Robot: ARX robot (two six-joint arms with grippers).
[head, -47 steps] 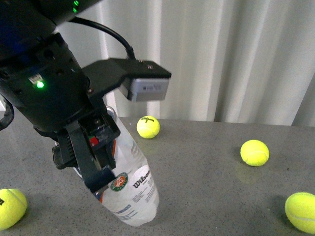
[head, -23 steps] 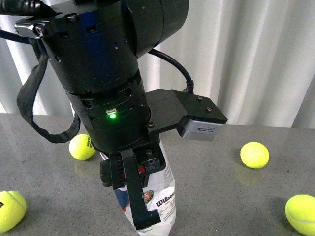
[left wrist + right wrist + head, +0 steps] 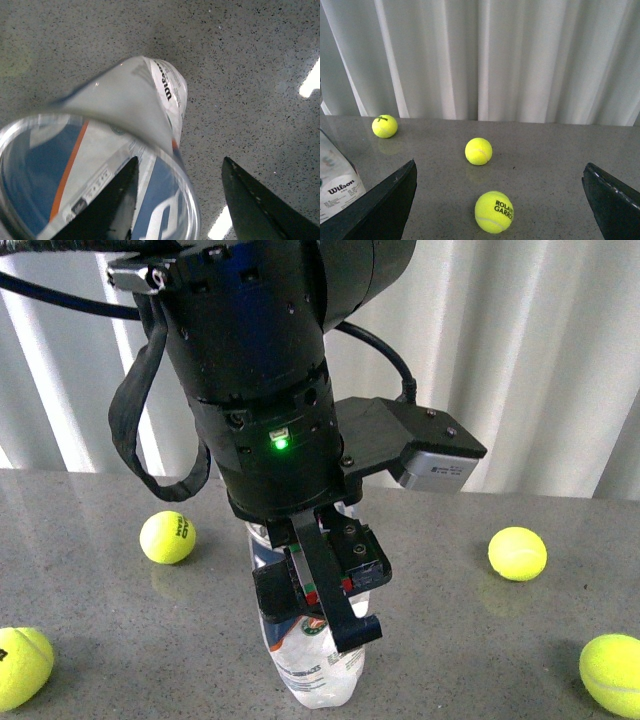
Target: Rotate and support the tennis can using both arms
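The tennis can point(image 3: 318, 678) is a clear tube with a navy-and-white label. It stands nearly upright on the grey table, low in the middle of the front view. My left arm point(image 3: 270, 370) hangs over it, and my left gripper point(image 3: 325, 605) is open at its upper part. In the left wrist view the can point(image 3: 125, 110) fills the near field. My left gripper point(image 3: 180, 162) has one finger point(image 3: 112, 200) over the can's mouth side and the other finger point(image 3: 255, 200) outside the rim. My right gripper point(image 3: 499, 166) is open and empty, with the can point(image 3: 337, 192) off to one side.
Yellow tennis balls lie loose on the table point(image 3: 450, 640): one at the left point(image 3: 167, 537), one at the near left edge point(image 3: 20, 665), two at the right point(image 3: 517, 553) point(image 3: 612, 672). Three balls show in the right wrist view, the nearest point(image 3: 494, 212) between the fingers. A white curtain point(image 3: 540, 360) closes the back.
My left arm has swung to the right and the can with it. The can has gone from leaning to nearly upright. The ball behind it is now hidden.
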